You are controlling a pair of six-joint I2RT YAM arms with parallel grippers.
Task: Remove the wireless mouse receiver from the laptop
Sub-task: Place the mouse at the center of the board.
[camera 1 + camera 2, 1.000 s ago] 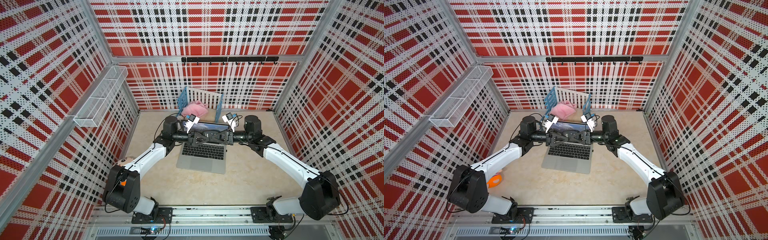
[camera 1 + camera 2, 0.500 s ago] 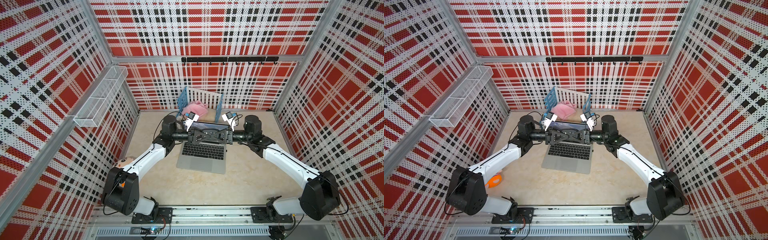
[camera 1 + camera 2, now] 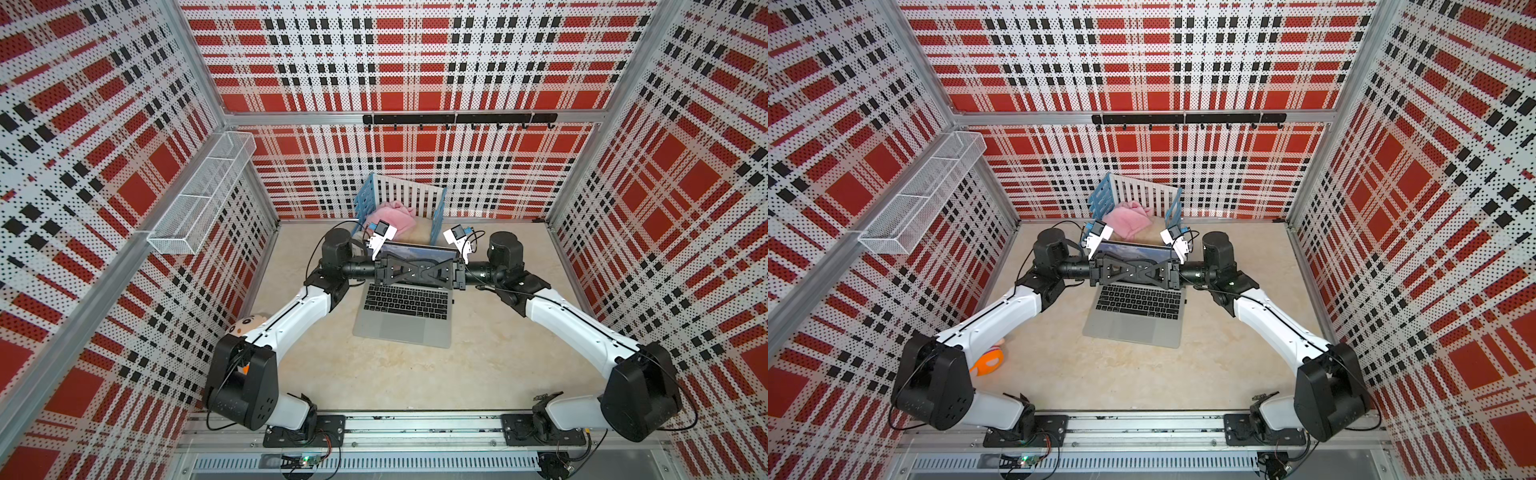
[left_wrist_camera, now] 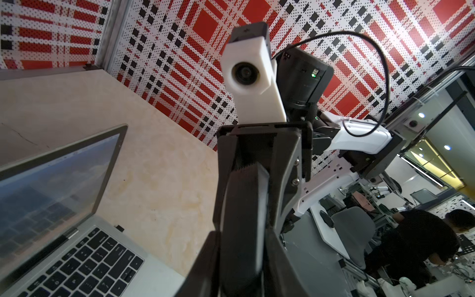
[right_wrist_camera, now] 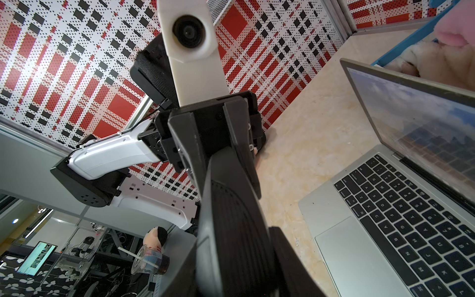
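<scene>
Approach step: the wireless mouse receiver [image 3: 453,300] is seen plugged into the laptop [image 3: 401,328]'s right edge, toward the tabletop's back edge. The left gripper [image 3: 411,272] and right gripper [image 3: 426,272] are met tip-to-tip above the keyboard, and their clench cannot be told. A descent onto the stub is likely needed next.

Both top views look down from high; wrist views face each other closely, sharing the laptop [image 4: 84,257].

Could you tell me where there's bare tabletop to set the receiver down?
Widest bare patch: between the laptop's front edge and the front rail. Another lies beside the laptop under the right arm. Crowded: behind the screen at the crib, and around the plush toy.
</scene>
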